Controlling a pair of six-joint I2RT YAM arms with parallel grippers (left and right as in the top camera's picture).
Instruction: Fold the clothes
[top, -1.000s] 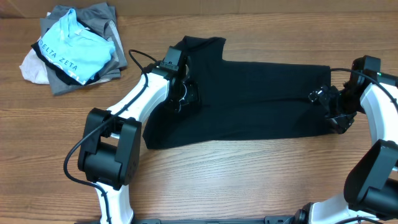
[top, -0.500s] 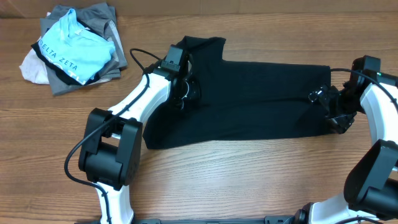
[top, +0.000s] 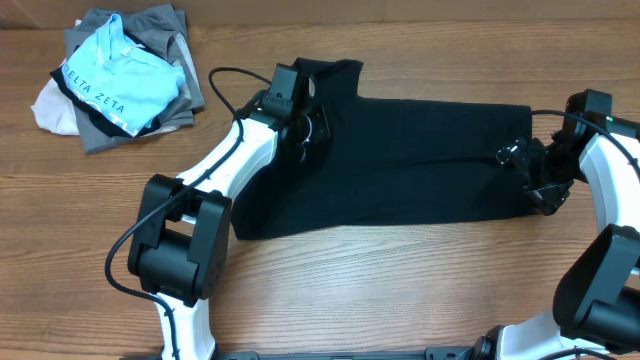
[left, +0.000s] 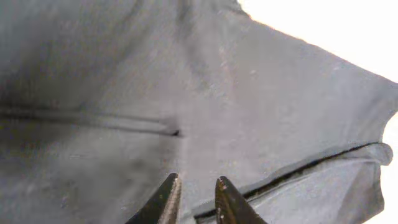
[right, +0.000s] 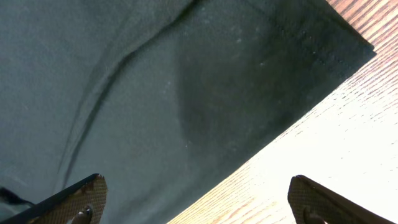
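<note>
The black T-shirt (top: 420, 165) lay spread flat across the middle of the wooden worktop (top: 400, 290), its length running left to right, with one part jutting toward the far edge at its left end. The left pincer (top: 312, 128) hung over that left end, just below the jutting part. Its fingertips (left: 168, 194) stood narrowly parted above the cloth, with nothing seen between them. The right pincer (top: 540, 178) sat at the shirt's right end, spread wide and released over the corner where cloth met wood. A heap of clothes (top: 120, 85), topped by a light blue shirt, lay well apart at the far left.
</note>
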